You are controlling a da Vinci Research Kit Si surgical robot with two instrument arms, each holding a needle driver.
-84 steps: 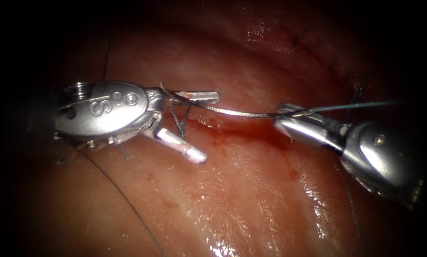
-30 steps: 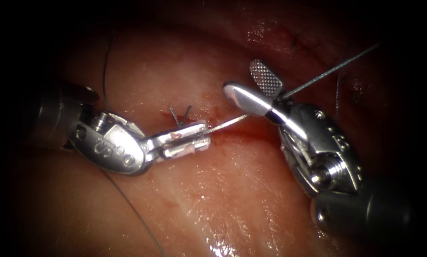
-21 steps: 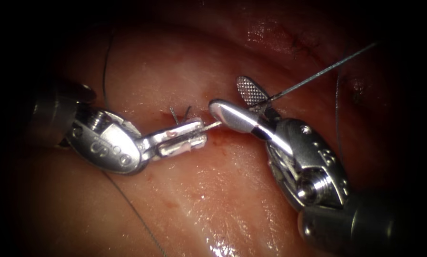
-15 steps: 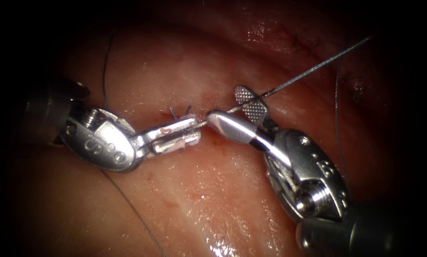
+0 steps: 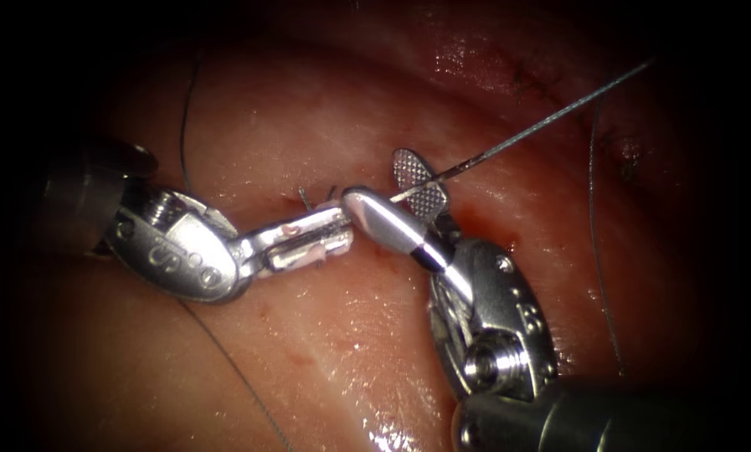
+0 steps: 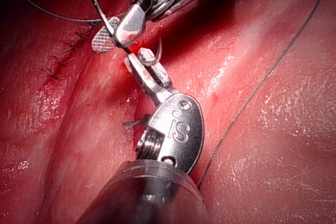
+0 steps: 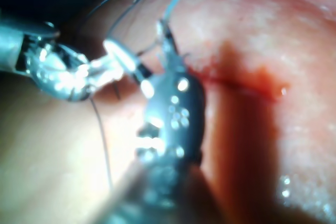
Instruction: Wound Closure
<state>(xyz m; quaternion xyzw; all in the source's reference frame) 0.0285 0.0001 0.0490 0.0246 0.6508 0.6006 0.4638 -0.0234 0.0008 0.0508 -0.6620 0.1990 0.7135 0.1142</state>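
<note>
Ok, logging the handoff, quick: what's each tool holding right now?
Left tool: shut on the curved steel needle.
Right tool: open, holding nothing.

On the housing of my left hand (image 5: pixel 342 233) I read a stamped "S" beside small round marks in the endoscope view. In the left wrist view the same housing (image 6: pixel 176 124) carries marks that look like "iS". On the housing of my right hand (image 5: pixel 396 188) the endoscope view shows a stamped character at (image 5: pixel 527 316) that could be a "B" or an "8"; I cannot tell which. In the right wrist view I can read nothing.
</note>
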